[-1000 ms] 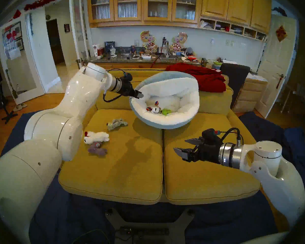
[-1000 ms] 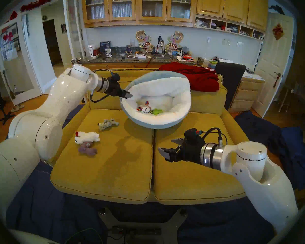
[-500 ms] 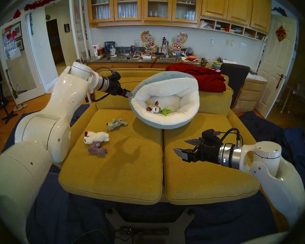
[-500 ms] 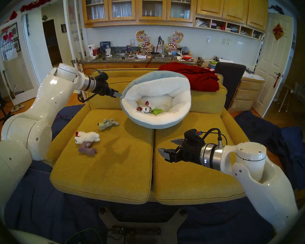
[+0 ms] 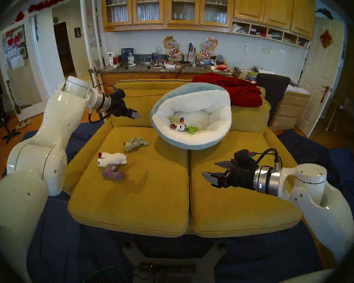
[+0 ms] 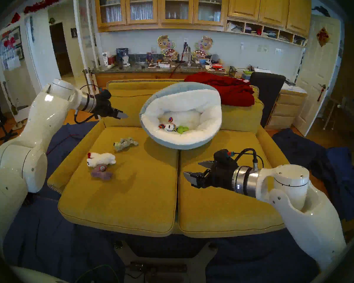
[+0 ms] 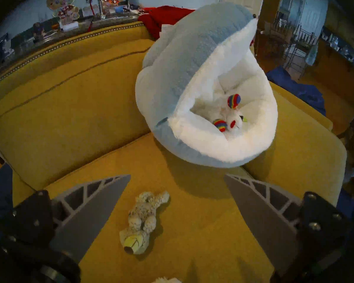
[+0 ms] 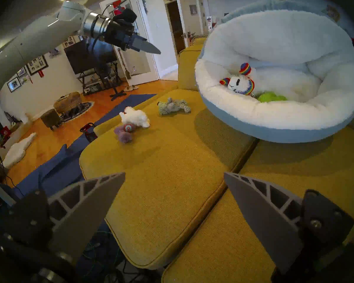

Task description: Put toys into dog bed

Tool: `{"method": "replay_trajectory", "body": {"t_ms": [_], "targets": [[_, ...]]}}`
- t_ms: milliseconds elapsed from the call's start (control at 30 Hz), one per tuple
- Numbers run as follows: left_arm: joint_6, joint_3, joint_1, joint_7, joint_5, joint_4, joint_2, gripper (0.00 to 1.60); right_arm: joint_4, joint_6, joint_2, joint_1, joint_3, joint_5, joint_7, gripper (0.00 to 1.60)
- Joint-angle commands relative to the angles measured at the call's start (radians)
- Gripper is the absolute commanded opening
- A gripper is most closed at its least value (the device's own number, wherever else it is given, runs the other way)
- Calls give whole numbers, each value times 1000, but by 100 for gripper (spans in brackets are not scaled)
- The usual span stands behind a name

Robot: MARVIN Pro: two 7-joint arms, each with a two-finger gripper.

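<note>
The dog bed [image 5: 194, 138], pale blue outside and white fleece inside, leans tilted against the sofa back. Inside it lie the white llama with rainbow trim [image 5: 180, 127] and the green cactus [image 5: 192, 129]. On the left seat cushion lie the grey-beige plush [image 5: 135, 143], the white red-footed lamb [image 5: 111, 159] and the purple-grey plush [image 5: 112, 173], which touches the lamb. My left gripper [image 5: 136, 114] hovers open and empty to the left of the bed, apart from its rim; in the left wrist view [image 7: 177, 176] the grey-beige plush [image 7: 143, 221] lies below it. My right gripper [image 5: 208, 168] hangs open and empty over the right cushion.
The mustard sofa [image 5: 141, 205] has two seat cushions with a seam down the middle. A dark-red blanket [image 5: 233, 90] is draped over the sofa back on the right, with a dark chair [image 5: 272, 88] behind it. Blue cloth [image 5: 70, 245] covers the floor around the sofa.
My left gripper has pulled back to the left, from over the bed's left rim to clear of it. The right arm and all toys have stayed put.
</note>
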Motion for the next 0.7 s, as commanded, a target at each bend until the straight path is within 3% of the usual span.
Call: {"method": "replay_trajectory", "body": {"t_ms": [0, 400, 667], "targets": [[18, 10, 24, -81, -10, -119, 29, 160, -28, -10, 2, 23, 17, 1, 2, 160], [120, -9, 105, -6, -15, -265, 104, 160, -37, -10, 2, 25, 22, 0, 0, 160], [254, -33, 192, 101, -48, -385, 120, 160, -44, -11, 1, 21, 30, -1, -1, 160]]}}
